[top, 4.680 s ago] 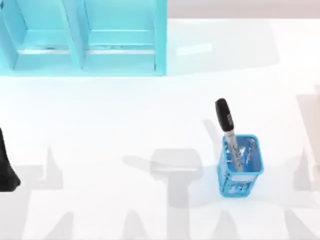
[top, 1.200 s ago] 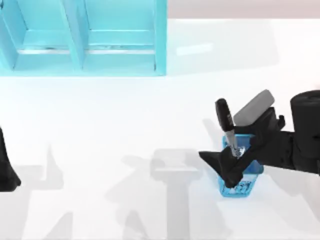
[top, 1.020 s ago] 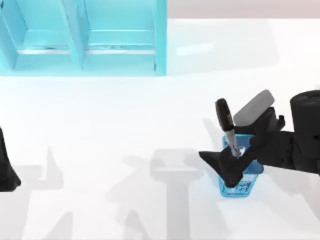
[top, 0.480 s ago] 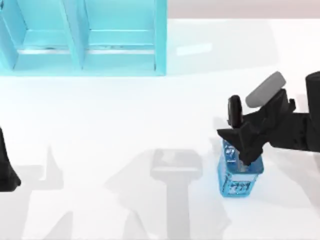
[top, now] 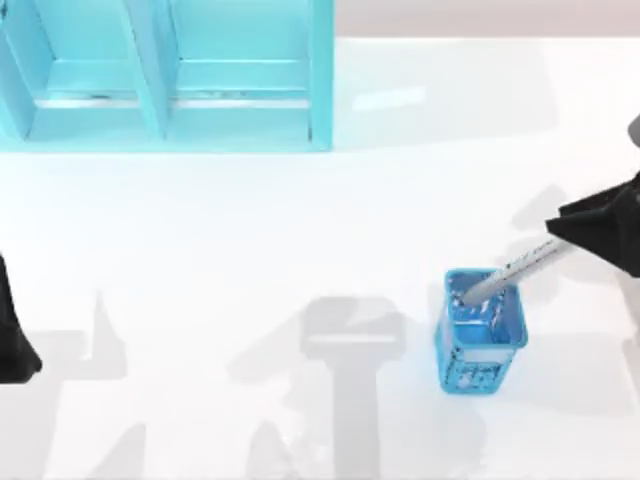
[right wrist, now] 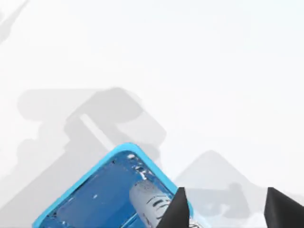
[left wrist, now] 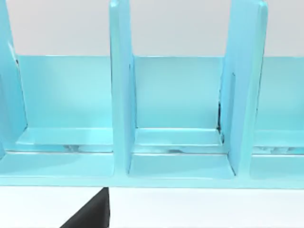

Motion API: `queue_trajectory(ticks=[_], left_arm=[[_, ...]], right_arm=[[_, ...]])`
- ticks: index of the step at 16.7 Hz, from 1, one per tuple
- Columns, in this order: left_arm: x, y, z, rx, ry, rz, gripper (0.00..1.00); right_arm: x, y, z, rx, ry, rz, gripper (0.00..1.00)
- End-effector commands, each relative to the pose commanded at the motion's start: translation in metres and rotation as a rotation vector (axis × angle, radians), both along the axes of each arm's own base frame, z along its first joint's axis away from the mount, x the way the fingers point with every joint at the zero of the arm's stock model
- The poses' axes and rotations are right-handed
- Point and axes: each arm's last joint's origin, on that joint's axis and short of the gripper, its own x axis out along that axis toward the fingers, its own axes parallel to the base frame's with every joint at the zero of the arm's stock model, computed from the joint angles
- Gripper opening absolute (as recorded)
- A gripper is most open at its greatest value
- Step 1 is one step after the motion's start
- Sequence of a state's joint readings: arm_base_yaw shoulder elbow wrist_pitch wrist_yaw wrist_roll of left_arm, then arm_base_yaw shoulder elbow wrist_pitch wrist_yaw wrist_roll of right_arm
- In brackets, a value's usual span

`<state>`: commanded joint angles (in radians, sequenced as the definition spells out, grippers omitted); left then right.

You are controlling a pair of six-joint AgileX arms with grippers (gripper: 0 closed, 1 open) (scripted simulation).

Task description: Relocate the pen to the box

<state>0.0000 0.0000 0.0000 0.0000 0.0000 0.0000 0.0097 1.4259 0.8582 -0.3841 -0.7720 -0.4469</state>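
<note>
Blue mesh cup (top: 481, 343) stands upright on the white counter (top: 250, 250), near you and toward the right side. In the right wrist view you see its open rim (right wrist: 114, 183) from above, with the grey end of the pen (right wrist: 149, 204) over it.

Just beyond the cup, you find the pen (top: 510, 275) lifted and strongly tilted. Its grey-silver barrel with dark print runs from above the cup's mouth up and to the right, into the right pincer (top: 590, 232). I cannot tell if the lower tip is already fully out of the cup or just above its rim. The black cap is hidden inside the black fingers.

Your right pincer is at the right edge of the counter, closed around the upper part of the pen. In the right wrist view two dark fingertips (right wrist: 178, 209) stand at the lower right.

Your left arm (top: 15, 330) rests parked at the left edge of the counter. How far its pincer is open, I cannot tell.

Farthest from you, at the far left, stands the turquoise box (top: 165, 75), with upright dividers (left wrist: 121, 95) that split it into open compartments.
</note>
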Motion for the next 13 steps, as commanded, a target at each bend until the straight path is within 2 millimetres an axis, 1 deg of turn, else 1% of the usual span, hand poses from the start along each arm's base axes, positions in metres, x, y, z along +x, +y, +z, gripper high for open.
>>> queue_trajectory(ticks=[3, 6, 8, 13], left_arm=[[0.0, 0.0, 0.0, 0.0, 0.0, 0.0, 1.0], [0.0, 0.0, 0.0, 0.0, 0.0, 0.0, 1.0], [0.0, 0.0, 0.0, 0.0, 0.0, 0.0, 1.0], [0.0, 0.0, 0.0, 0.0, 0.0, 0.0, 1.0]], right_arm=[[-0.014, -0.027, 0.033, 0.017, -0.033, -0.013, 0.0], [-0.027, -0.043, 0.057, 0.019, -0.089, -0.026, 0.0], [-0.03, -0.045, 0.061, 0.018, -0.101, -0.03, 0.0], [-0.028, -0.045, 0.062, 0.01, -0.088, -0.035, 0.0]])
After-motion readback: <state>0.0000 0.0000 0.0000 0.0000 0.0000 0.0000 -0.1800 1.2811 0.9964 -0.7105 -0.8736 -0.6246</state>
